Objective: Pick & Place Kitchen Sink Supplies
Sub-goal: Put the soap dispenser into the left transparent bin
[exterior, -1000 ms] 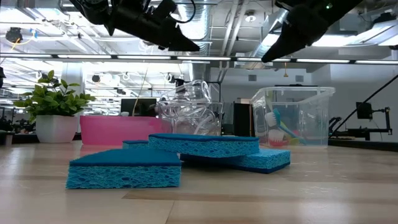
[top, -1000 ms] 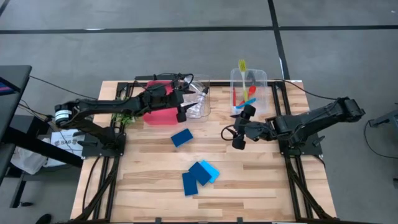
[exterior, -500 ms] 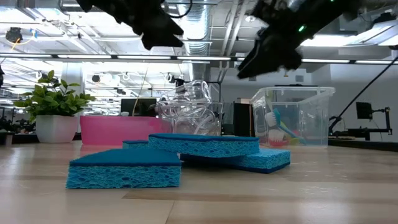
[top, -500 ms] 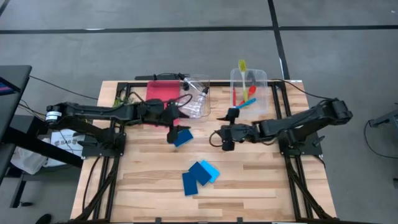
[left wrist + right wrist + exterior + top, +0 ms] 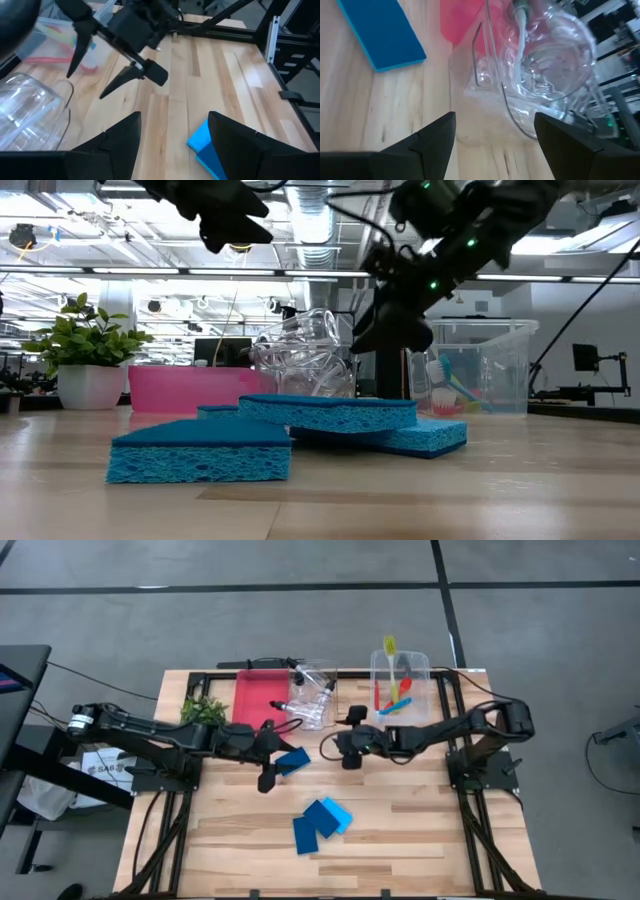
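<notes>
Wooden table (image 5: 400, 830), seen from above, crossed by two dark arms stretched toward its middle. Left arm reaching in from the left edge, left gripper (image 5: 268, 778) held well above a lone blue sponge (image 5: 292, 761), fingers spread wide, nothing between them. Right arm extended from the right side, right gripper (image 5: 348, 756) hovering near the clear bottle bin (image 5: 316, 708), fingers likewise spread and empty.

Seen from the right wrist: that same lone sponge (image 5: 382, 32) flat on the wood, off to one side of the open fingers, the clear bin (image 5: 540, 65) straight ahead between them. Seen from the left wrist: right gripper (image 5: 107, 70) facing in with its fingers parted above bare wood, a corner of stacked blue sponges (image 5: 204, 147) lying beside one left finger.

Toward the table's near edge, well apart from both grippers: a pile of three blue sponges (image 5: 320, 822), overlapping one another, looming large in the low view (image 5: 300, 430).

At the far edge: red tray (image 5: 255, 700), then the bottle bin holding small clear black-capped bottles (image 5: 305, 700), then a taller clear bin (image 5: 420, 675) with brushes (image 5: 395, 690) in yellow-green, red and blue standing inside. Small leafy plant (image 5: 203, 710) left of the tray.
</notes>
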Robot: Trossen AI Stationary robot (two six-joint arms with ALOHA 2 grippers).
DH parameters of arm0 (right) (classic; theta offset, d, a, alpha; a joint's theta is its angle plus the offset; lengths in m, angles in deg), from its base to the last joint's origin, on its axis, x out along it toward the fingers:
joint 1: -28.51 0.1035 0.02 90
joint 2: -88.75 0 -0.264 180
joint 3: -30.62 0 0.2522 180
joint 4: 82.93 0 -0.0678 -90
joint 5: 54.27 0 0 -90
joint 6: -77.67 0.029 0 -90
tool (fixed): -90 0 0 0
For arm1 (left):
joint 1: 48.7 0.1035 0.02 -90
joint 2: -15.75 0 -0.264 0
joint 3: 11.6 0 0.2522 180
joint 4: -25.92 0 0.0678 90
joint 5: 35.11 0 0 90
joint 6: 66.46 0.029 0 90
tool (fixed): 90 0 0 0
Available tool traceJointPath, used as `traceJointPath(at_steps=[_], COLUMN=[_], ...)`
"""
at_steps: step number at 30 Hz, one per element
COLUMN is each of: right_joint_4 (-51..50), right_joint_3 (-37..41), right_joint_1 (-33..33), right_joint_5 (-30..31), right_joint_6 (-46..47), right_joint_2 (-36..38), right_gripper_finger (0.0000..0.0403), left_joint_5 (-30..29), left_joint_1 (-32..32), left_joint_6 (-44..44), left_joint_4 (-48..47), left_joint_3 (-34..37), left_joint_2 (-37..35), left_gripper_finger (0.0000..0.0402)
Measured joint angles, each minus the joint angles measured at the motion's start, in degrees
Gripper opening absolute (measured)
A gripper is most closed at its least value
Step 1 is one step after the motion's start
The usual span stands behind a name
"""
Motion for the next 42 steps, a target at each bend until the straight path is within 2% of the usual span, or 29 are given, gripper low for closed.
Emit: traceJointPath(at_steps=[4,8,20,29,33,42], right_joint_4=[0.0,-0.3,-8.6,-16.6,-19.1,-20.7], right_joint_3=[-1.9,-3.3,-5.8,-6.3,-6.4,-6.3], right_joint_1=[-2.5,-3.7,-4.9,-4.9,-4.9,-4.6], right_joint_5=[-4.1,-5.1,-3.3,-1.9,1.0,4.4], right_joint_6=[-0.3,-2.0,-1.0,3.4,4.9,5.6], right_joint_2=[-2.8,-5.2,-5.4,-2.8,-2.8,-2.8], right_gripper_finger=[0.0265,0.0265,0.0257,0.0199,0.0167,0.0099], left_joint_5=[-0.5,-0.5,-0.5,-0.5,-0.5,-0.4], left_joint_1=[-0.2,-0.2,-0.2,-0.2,-0.2,-0.2], left_joint_6=[0.0,0.0,0.0,0.1,0.2,0.2], left_joint_4=[1.3,1.7,2.8,2.9,3.1,3.5], left_joint_3=[1.0,1.1,1.1,1.1,1.1,1.1], left_joint_2=[-0.2,-0.2,-0.2,-0.1,-0.1,-0.1], left_gripper_finger=[0.0232,0.0232,0.0232,0.0232,0.0232,0.0232])
